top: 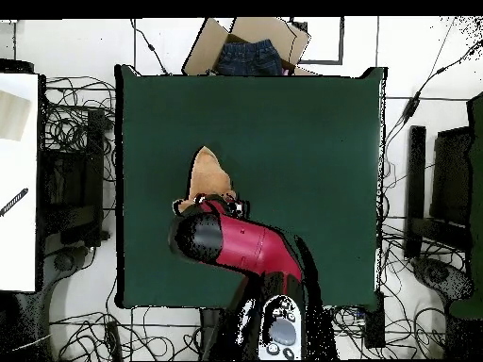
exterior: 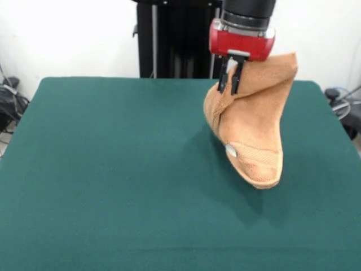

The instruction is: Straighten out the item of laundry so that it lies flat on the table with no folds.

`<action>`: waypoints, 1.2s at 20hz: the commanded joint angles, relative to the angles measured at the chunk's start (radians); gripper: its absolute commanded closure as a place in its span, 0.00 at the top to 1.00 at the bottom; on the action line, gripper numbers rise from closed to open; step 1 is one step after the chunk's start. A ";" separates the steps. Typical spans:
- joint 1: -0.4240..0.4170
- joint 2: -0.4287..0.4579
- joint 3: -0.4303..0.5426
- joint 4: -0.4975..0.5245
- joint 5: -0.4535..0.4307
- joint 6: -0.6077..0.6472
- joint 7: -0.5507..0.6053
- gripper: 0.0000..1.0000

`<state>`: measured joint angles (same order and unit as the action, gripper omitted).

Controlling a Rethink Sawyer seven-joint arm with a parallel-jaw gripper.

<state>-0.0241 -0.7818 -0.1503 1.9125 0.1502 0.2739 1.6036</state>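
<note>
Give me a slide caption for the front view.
Gripper shut on the towel, which hangs bunched and folded above the green table.

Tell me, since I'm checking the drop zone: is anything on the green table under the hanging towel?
Nothing visible. The end effector grips the towel, which hangs bunched above the table; the felt below and around shows bare.

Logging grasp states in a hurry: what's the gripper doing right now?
Gripper: closed on the towel, holding it lifted above the table.
</note>
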 commanded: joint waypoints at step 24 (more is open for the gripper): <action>0.271 -0.129 -0.177 -0.064 0.067 0.382 0.313 0.00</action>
<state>0.2443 -0.8872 -0.2840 1.8831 0.1709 0.5659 1.6036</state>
